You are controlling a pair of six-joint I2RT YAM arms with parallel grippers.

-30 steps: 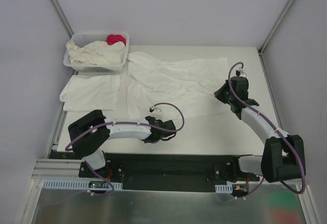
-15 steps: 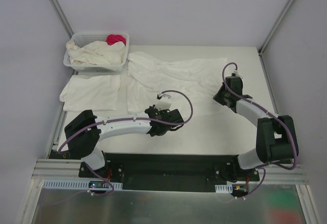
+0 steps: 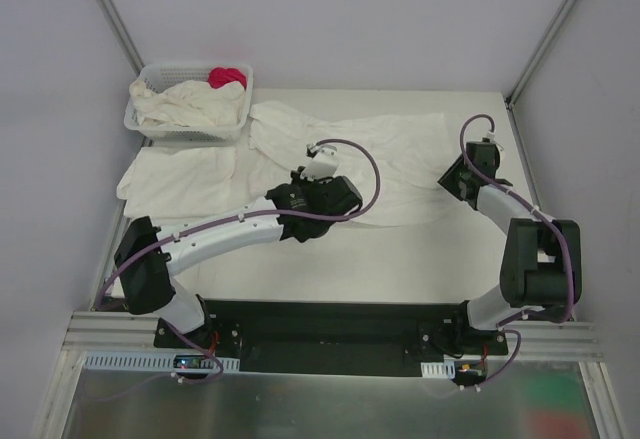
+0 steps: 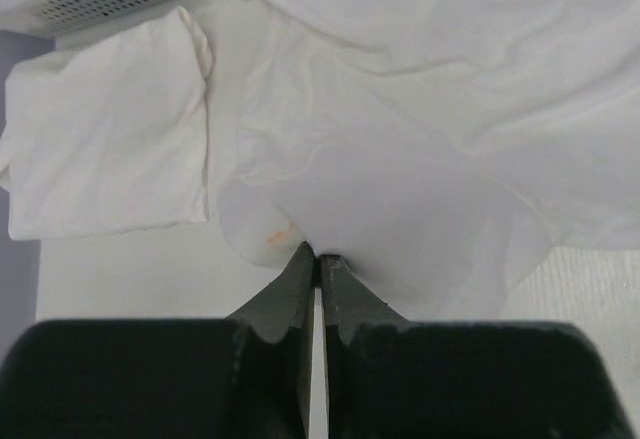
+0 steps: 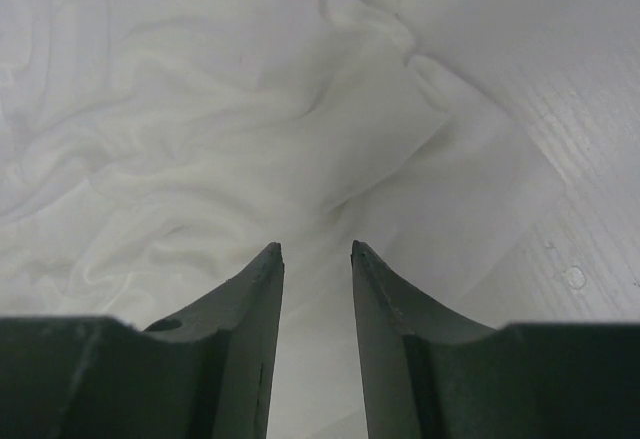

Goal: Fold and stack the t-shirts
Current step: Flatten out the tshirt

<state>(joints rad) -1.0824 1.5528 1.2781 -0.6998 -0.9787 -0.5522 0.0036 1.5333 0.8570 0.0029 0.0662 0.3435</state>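
White cotton, creased and rumpled, the spread t-shirt (image 3: pixel 380 154) lay across the table (image 3: pixel 400 249), beginning just beside the basket (image 3: pixel 185 131) and running away from it to the right. A folded t-shirt (image 3: pixel 180 179) sat flat just in front of the basket, and heaped shirts (image 3: pixel 185 104) filled it beside a pink-red cloth (image 3: pixel 227 76). The left pincer (image 4: pixel 320 255) was clamped on the spread t-shirt's near hem, diagonally out from the basket. The right pincer (image 5: pixel 316 249) hung over the end farthest from the basket, jaws apart and holding nothing. The left pincer was already lifting the hem alone.
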